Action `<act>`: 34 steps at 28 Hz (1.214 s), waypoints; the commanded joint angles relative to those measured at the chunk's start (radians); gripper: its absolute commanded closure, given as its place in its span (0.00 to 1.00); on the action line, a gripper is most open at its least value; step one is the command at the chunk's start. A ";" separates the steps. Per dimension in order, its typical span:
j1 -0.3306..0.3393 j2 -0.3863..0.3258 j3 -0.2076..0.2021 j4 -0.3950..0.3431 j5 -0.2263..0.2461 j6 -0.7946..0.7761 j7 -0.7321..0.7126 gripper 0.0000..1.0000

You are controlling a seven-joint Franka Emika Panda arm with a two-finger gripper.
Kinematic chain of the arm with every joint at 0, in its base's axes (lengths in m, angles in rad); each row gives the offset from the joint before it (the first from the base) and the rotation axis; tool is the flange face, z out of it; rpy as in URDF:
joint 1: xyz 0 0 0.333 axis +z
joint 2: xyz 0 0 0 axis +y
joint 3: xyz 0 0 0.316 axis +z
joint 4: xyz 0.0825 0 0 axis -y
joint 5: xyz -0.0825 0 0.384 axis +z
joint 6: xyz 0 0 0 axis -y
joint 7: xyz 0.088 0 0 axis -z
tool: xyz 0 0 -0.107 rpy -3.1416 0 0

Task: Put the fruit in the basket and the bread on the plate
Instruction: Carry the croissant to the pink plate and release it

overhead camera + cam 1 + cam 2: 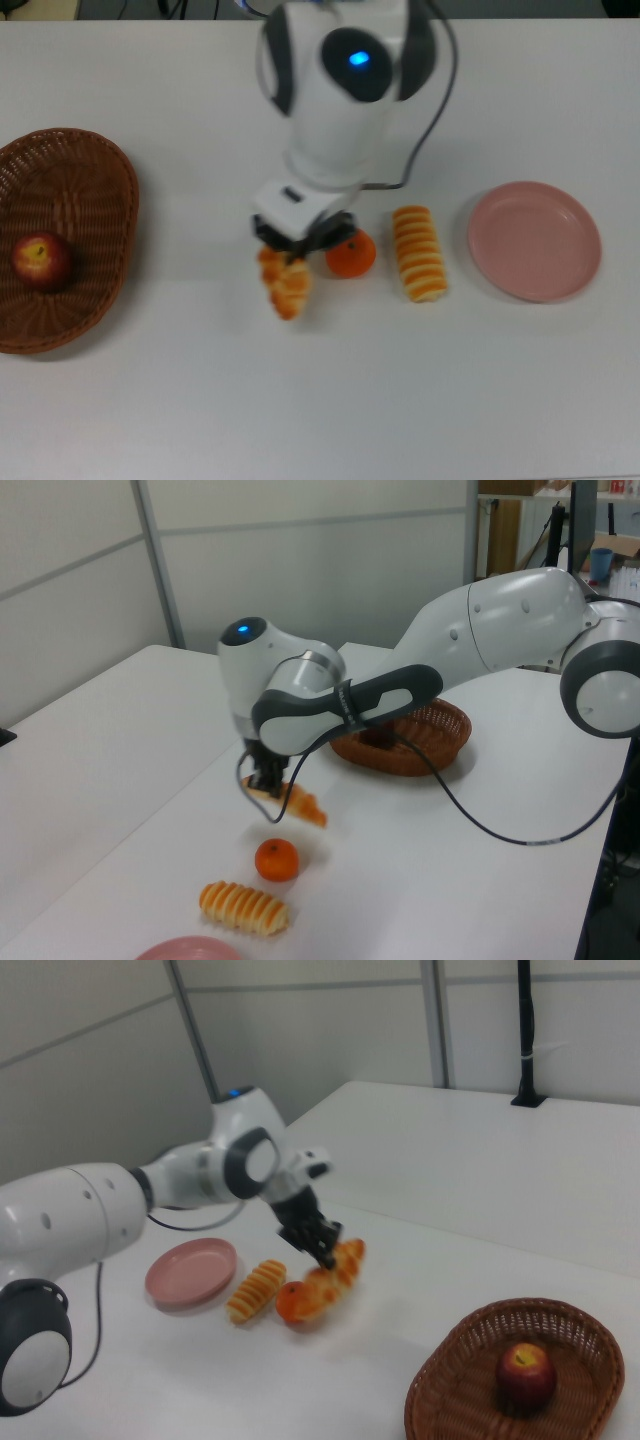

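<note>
We see a glossy white arm (480, 615) with rounded grey joint caps, a glowing blue light (357, 58), a black cable (480, 825), and a small black gripper (318, 1243).
</note>
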 commanded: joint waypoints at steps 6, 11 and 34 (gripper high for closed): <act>0.130 -0.010 0.085 0.072 0.002 0.100 0.066 1.00; 0.202 0.001 0.085 0.069 0.000 0.143 0.066 1.00; 0.393 0.067 0.085 0.013 -0.041 0.195 0.063 0.85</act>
